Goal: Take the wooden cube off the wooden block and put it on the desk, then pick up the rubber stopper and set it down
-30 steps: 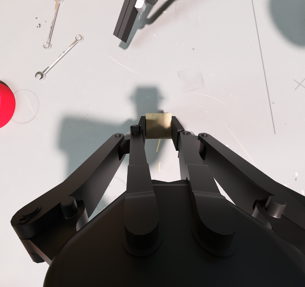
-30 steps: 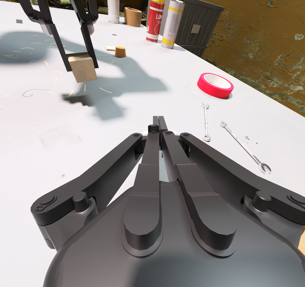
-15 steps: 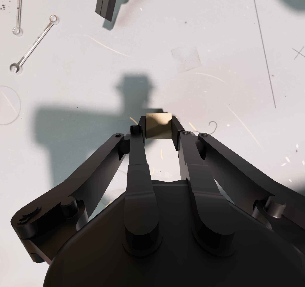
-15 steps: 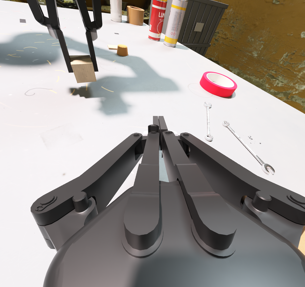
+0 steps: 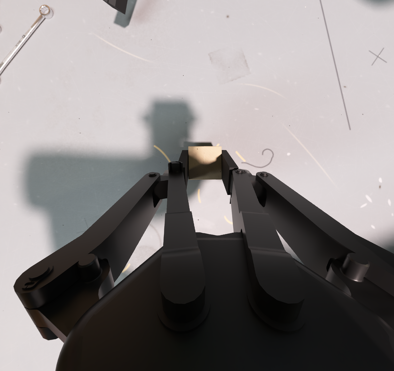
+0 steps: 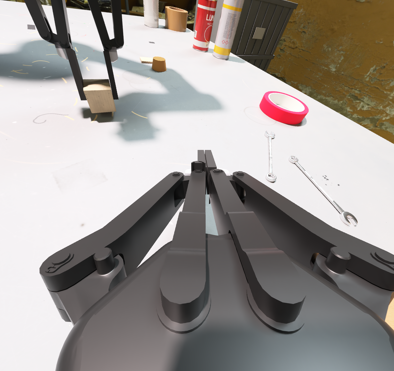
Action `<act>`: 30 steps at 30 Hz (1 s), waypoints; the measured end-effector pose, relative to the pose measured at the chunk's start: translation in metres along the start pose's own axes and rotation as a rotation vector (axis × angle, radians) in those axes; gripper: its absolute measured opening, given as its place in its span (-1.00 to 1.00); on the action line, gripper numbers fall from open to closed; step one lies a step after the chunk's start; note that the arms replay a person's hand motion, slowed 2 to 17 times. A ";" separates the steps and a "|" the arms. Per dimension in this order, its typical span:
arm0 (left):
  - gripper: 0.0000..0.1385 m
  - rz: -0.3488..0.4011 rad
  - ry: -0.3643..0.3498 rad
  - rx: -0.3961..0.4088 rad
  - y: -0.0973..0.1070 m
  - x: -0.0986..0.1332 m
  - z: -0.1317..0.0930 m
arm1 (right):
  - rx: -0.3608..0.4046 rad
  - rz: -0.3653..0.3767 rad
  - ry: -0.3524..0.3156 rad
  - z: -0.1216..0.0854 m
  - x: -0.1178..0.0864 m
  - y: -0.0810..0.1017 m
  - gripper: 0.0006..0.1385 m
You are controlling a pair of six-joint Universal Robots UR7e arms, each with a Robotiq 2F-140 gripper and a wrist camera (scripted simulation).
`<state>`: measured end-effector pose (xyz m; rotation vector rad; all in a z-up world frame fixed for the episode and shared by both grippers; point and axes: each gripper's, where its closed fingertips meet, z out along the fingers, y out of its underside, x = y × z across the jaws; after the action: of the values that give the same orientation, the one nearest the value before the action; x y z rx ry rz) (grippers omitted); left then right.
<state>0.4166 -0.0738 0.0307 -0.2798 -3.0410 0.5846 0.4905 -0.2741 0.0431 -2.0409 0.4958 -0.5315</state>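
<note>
White scuffed desk [image 6: 149,168] in a cluttered workshop, ochre wall off to the side; on to the actual thing. Wooden cube [image 6: 99,98] is pinched between the two fingers of the left gripper [image 5: 204,162], which is clamped on its side faces; from the right wrist view the cube looks just above the desk or barely touching, its shadow sitting right under it; can't tell for sure if there's contact. So I'd say the step in hand is the set-down.

How I'd do it well: come straight down, keep the cube's bottom face flat to the desk; don't open until it's seated, otherwise it may drop and tumble; open only a bit, then lift straight up so the pads don't drag it.

Rubber stopper [image 6: 158,64] stands farther back, wide end down, touching or just beside a thin wooden block [image 6: 146,59]; it's well apart from the cube, so no clash there. Right gripper [image 6: 204,155] is pinched closed on nothing, hovering low over bare desk. Off to the right: pink tape roll [image 6: 283,107], two wrenches [image 6: 270,156]; spray cans [image 6: 215,17] at the back.
</note>
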 end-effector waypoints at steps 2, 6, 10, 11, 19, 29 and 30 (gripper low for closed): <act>-0.44 -0.005 0.008 0.006 0.001 0.002 0.002 | -0.001 0.000 0.000 0.000 0.000 0.000 -0.99; -0.44 -0.009 0.018 0.023 0.003 0.006 0.004 | -0.001 0.001 0.000 0.000 0.000 0.000 -0.99; -0.44 -0.012 0.025 0.032 0.004 0.007 0.007 | -0.003 0.001 0.000 0.001 0.000 0.000 -0.99; -0.44 -0.013 0.027 0.037 0.003 0.007 0.007 | -0.004 0.000 0.000 0.001 0.000 0.001 -0.99; -0.44 -0.022 0.038 0.037 0.001 0.008 0.007 | -0.005 -0.002 0.000 0.001 0.000 0.001 -0.99; 0.00 -0.027 0.061 0.004 0.007 0.010 0.014 | -0.005 -0.002 -0.002 0.001 0.000 0.001 -0.99; 0.07 -0.029 0.064 0.002 0.007 0.010 0.015 | -0.005 -0.002 -0.002 0.001 0.000 0.001 -0.99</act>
<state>0.4071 -0.0712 0.0144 -0.2490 -2.9776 0.5653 0.4907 -0.2736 0.0419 -2.0466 0.4944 -0.5296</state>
